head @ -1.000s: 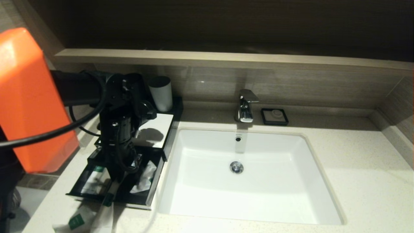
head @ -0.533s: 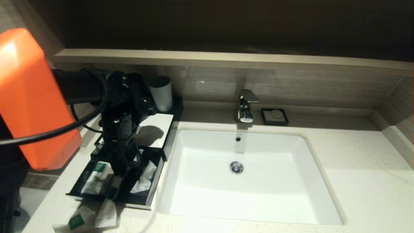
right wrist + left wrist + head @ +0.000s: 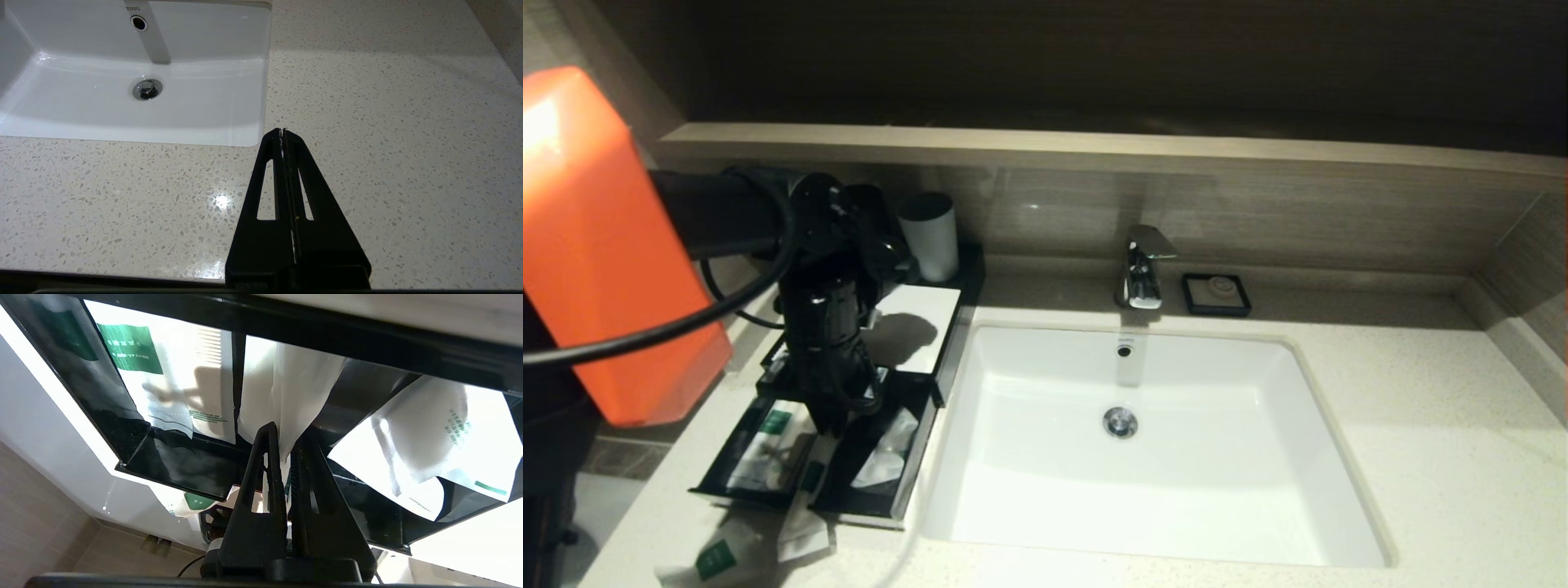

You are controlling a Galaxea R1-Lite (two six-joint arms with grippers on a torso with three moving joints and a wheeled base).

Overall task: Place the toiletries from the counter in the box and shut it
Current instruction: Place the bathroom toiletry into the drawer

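The black box (image 3: 923, 318) stands left of the basin with its front drawer (image 3: 907, 490) pulled out. My left gripper (image 3: 829, 425) hangs over the drawer, shut on a long narrow sachet (image 3: 803, 518) whose lower end trails over the drawer's front rim onto the counter (image 3: 1421, 457). In the left wrist view the gripper (image 3: 287, 435) pinches the white sachet (image 3: 294, 388) above the drawer (image 3: 179, 469). A small white packet with a green label (image 3: 717, 558) lies on the counter in front of the drawer. My right gripper (image 3: 282, 131) is shut and empty above the counter beside the basin.
The drawer holds a green-labelled packet (image 3: 171, 375) on one side and a white packet (image 3: 425, 445) on the other. A white cup (image 3: 929, 237) stands behind the box. The basin (image 3: 1143, 490), tap (image 3: 1143, 269) and black soap dish (image 3: 1217, 294) lie to the right.
My left gripper has moved back over the drawer, away from the counter's front edge, pulling the sachet with it. The sachet's lower end has slid towards the drawer.
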